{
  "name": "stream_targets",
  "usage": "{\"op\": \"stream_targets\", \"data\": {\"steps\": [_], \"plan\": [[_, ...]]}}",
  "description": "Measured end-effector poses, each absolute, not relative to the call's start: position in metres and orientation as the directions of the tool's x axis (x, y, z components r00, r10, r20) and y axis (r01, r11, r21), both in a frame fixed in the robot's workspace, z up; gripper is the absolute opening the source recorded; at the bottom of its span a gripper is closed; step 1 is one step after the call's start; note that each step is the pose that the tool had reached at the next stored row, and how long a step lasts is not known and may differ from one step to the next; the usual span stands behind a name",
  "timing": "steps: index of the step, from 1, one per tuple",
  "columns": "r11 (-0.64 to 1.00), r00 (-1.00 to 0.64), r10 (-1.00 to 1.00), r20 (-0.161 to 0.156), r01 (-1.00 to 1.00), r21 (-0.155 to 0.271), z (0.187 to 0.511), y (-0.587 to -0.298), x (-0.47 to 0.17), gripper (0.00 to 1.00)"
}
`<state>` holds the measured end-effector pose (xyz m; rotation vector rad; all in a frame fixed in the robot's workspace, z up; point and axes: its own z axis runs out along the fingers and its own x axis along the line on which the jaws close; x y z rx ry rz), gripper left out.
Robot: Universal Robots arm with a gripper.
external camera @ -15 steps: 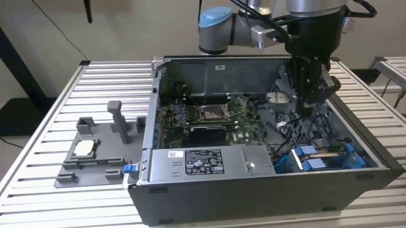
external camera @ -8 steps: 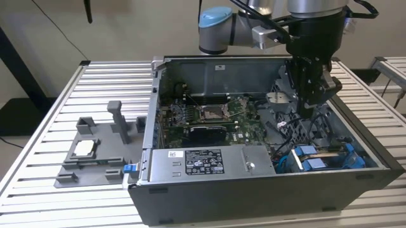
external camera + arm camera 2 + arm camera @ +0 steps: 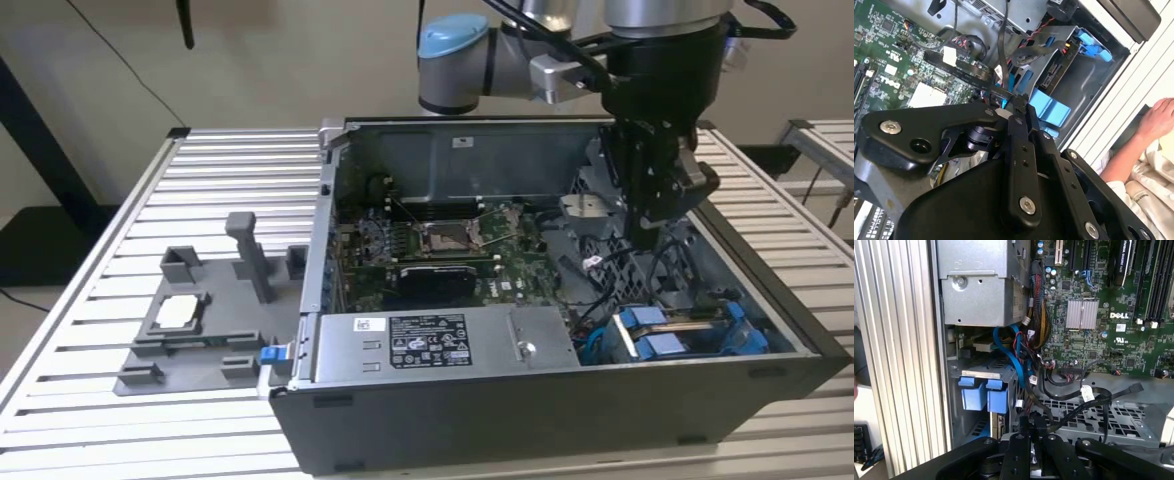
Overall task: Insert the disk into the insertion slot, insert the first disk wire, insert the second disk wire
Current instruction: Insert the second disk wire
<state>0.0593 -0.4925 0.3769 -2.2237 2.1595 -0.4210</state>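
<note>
The disk (image 3: 683, 330), in its bright blue carrier, sits in the insertion slot at the case's front corner on the exterior view's right. Its blue end tabs (image 3: 981, 392) face outward, and the blue tabs (image 3: 1050, 109) also appear in the second wrist view. My gripper (image 3: 650, 238) hangs inside the case above and behind the disk. Its fingers (image 3: 1015, 125) are pressed together, shut on a thin black disk wire (image 3: 1003, 75) that runs up from the tips. In the first wrist view my gripper (image 3: 1029, 435) holds the black wire (image 3: 1026, 420) near the drive cage.
The grey power-supply box (image 3: 441, 340) lies beside the disk bay and the motherboard (image 3: 441, 240) behind it. Loose red, yellow and blue cables (image 3: 1029, 340) cross near the bay. A grey fixture (image 3: 200, 320) stands on the slatted table. A person's hand (image 3: 1159, 117) rests outside the case.
</note>
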Motion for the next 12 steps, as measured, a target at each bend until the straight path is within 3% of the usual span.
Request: {"op": "stream_targets", "data": {"steps": [1,2,12], "plan": [[-0.047,0.010,-0.983,0.182,-0.980,-0.195,0.377,-0.493,0.059,0.17],[-0.047,0.011,-0.983,0.182,-0.980,-0.195,0.378,-0.492,0.058,0.24],[-0.062,0.025,-0.983,0.183,-0.977,-0.202,0.377,-0.491,0.048,0.24]]}}
